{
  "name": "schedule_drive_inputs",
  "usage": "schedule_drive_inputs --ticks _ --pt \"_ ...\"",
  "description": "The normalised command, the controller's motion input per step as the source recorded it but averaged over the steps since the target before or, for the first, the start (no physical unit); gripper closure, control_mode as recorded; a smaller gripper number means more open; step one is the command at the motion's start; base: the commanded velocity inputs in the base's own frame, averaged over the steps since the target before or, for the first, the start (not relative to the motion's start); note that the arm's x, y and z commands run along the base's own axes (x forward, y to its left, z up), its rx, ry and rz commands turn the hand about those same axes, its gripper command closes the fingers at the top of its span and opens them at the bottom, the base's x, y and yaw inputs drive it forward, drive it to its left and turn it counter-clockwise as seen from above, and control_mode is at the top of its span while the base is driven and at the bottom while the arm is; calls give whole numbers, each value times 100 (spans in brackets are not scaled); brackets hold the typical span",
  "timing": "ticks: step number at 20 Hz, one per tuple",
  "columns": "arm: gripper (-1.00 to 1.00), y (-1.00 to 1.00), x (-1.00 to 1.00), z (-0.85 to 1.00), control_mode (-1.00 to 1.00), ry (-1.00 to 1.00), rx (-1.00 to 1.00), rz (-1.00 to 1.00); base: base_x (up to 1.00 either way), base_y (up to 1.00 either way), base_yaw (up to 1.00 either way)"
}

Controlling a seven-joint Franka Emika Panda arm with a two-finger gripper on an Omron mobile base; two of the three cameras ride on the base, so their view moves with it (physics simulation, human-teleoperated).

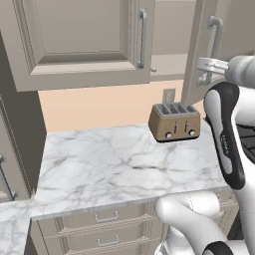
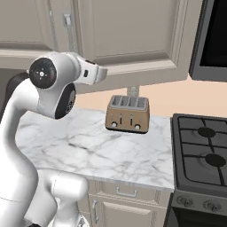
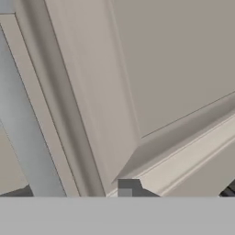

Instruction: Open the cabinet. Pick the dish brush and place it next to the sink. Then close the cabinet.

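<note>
With my gripper [image 3: 176, 189] pressed against the grey-beige two-door wall cabinet [image 1: 84, 45] beside its silver bar handle [image 3: 27, 133], grip state indeterminate and dish brush unseen, the fingers may slip off.

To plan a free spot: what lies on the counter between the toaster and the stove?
Only bare marble counter lies between toaster and stove, seen in the right base view.

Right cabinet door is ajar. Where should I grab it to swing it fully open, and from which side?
Take the right door's handle, the vertical silver bar, around its middle, with the fingers either side of the bar, coming in from the room side. It stands off the door on posts, which leaves room behind. The gripper is close against the door panel.
</note>
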Motion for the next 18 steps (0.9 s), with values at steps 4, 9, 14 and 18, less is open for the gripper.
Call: schedule_drive_inputs --ticks 4,9,14,18 --pt "100 -74 -55 24 -100 0 0 0 0 0 0" --pt "100 -77 -44 21 -100 0 0 0 0 0 0" --pt "100 -72 -20 18 -100 5 -2 0 0 0 0" --pt "100 -59 -9 14 -100 8 -3 0 0 0 0"
